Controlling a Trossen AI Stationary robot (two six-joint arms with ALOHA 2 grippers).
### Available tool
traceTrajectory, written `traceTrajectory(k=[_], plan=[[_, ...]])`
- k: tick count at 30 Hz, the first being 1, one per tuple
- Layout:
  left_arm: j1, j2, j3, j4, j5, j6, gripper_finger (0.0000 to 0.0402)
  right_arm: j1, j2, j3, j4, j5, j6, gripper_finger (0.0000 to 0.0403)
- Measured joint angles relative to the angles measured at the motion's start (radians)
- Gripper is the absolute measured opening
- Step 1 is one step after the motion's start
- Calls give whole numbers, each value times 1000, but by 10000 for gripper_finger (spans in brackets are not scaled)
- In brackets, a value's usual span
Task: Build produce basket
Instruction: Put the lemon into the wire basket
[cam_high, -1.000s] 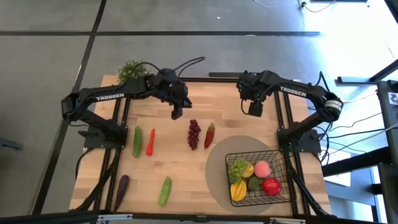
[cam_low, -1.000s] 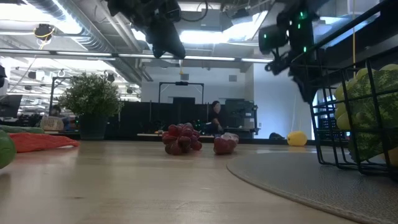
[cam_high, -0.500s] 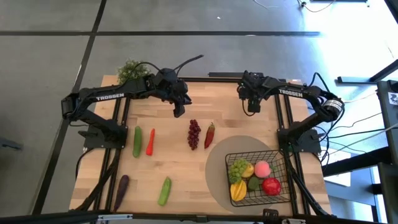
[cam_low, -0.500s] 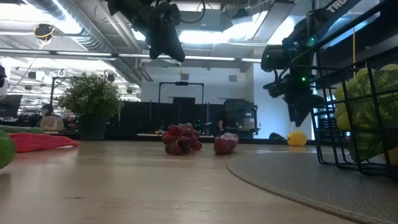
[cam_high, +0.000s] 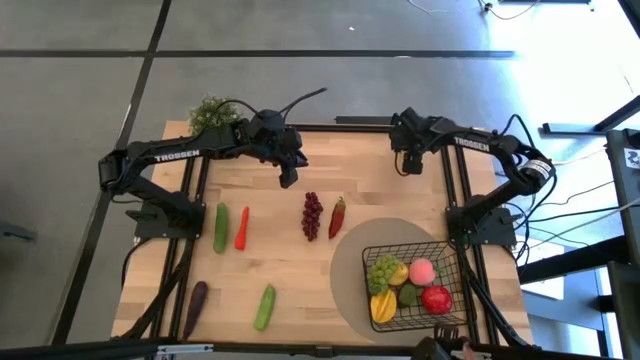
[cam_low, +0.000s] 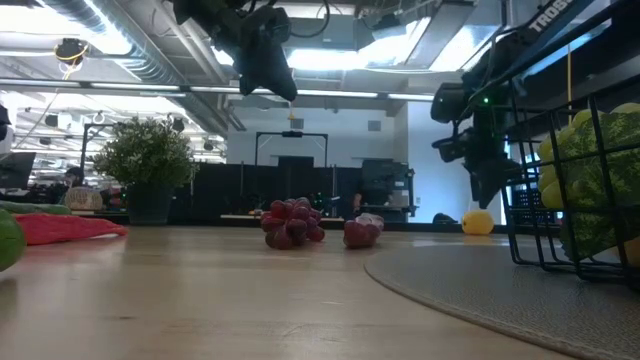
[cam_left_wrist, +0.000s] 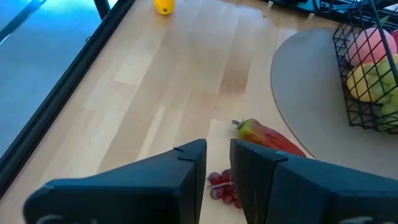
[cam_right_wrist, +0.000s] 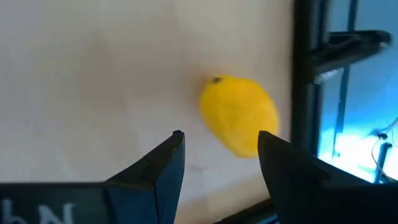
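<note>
Right gripper (cam_right_wrist: 217, 144): raised over the far right corner of the bench (cam_high: 300, 270), fingers apart and holding nothing. A yellow lemon (cam_right_wrist: 239, 115) lies on the wood just beyond the fingertips, close to the bench's edge; in the low view the same lemon (cam_low: 477, 222) appears far back, below the hanging gripper (cam_low: 490, 195).

Left gripper (cam_left_wrist: 217, 163): held high over the far middle of the bench, fingers drawn close with only a narrow gap between them, nothing gripped. Beneath and just ahead of it lie a bunch of dark red grapes (cam_high: 312, 215) and, just beside that, a red chili (cam_high: 337, 216); the two rest near each other at the bench's centre, apart from the gripper.

Basket (cam_high: 452, 262): black wire mesh, standing on a round grey mat (cam_high: 350, 270) at the near right. It contains green grapes (cam_high: 383, 269), a pink peach (cam_high: 421, 270), a red apple (cam_high: 436, 298) and yellow pieces (cam_high: 383, 305).

Left half of the bench: a green cucumber (cam_high: 220, 227) and a red chili (cam_high: 241, 228) lie side by side; nearer the front edge lie a purple eggplant (cam_high: 195, 303) and a second cucumber (cam_high: 264, 306). A leafy potted plant (cam_high: 212, 112) stands at the far left corner.
</note>
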Motion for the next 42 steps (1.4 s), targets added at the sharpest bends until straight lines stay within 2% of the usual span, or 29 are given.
traceTrajectory(k=[10, 16, 21, 42], plan=[[2, 0, 0, 0, -7, 11, 60, -16, 0, 0, -17, -5, 1, 193], [6, 0, 0, 0, -108, 11, 60, -16, 0, 0, -17, -6, 2, 193], [6, 0, 0, -1, -147, 11, 60, -16, 0, 0, -14, -6, 1, 193], [5, 0, 0, 0, -149, 12, 60, -16, 0, 0, -13, -8, 5, 193]])
